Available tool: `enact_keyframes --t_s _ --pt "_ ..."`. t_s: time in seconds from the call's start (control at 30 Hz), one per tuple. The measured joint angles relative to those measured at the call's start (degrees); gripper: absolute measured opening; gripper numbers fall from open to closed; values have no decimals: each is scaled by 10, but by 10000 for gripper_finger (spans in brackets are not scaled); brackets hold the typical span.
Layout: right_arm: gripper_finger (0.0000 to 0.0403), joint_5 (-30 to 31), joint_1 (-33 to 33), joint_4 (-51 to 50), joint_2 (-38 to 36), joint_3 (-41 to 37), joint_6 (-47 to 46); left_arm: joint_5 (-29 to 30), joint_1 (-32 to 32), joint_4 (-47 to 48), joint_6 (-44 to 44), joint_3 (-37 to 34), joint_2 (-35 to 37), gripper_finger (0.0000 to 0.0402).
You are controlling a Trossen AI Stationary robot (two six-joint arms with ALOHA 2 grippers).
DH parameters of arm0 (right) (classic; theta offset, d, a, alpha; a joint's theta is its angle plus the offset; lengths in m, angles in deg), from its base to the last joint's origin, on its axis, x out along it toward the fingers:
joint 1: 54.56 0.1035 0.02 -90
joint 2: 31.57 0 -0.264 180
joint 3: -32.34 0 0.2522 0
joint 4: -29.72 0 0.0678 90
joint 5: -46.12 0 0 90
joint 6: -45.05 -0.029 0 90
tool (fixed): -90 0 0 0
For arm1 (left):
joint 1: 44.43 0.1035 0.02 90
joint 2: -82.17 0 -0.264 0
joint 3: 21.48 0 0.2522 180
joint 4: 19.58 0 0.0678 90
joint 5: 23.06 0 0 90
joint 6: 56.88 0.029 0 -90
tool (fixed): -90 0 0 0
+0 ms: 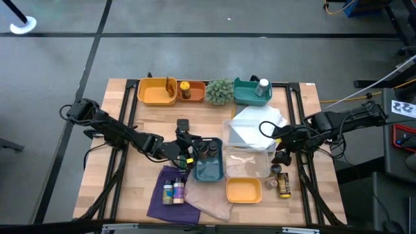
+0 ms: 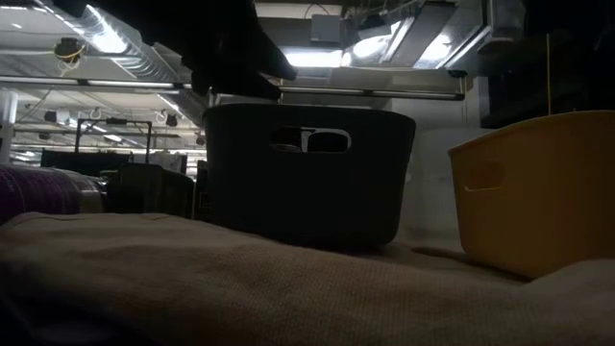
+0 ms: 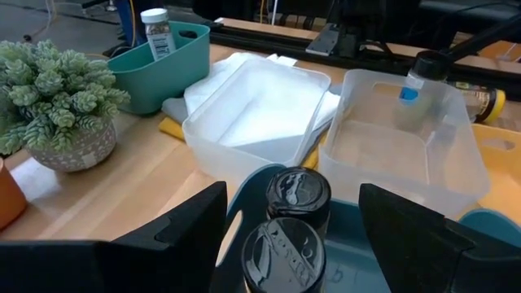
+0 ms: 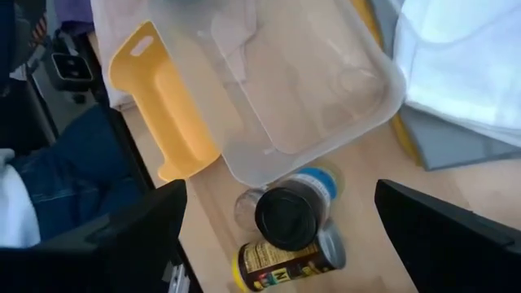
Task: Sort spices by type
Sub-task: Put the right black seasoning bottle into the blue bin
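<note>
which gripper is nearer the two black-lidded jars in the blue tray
Left. The left gripper hangs open right over the two black-lidded jars in the blue tray. The right gripper is open beside the clear bin, above other jars.

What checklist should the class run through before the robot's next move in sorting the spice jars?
1. Right gripper open: ok, its fingers stand wide apart.
2. Right gripper above a jar: ok, the black-lidded jar stands upright between its fingers, beside the clear tub.
3. Neighbouring jar out of the way: not ok, a yellow-labelled jar lies on its side close against the upright jar.
4. Left gripper free: ok, it is open over the blue tray with two black-lidded jars standing between its fingers, neither gripped.
5. Jars waiting on the purple cloth: ok, small jars lie there.
</note>
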Motion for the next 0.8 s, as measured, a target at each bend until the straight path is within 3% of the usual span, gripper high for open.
enact_keyframes --t_s 0.27,0.53,0.8 --pt "397 24 86 -1 61 0 -1 0 0 22 -31 0 0 263" --pt "397 104 202 3 157 0 -15 0 0 21 -47 0 0 263" --pt "397 122 241 4 234 0 -49 0 0 21 -58 0 0 263"
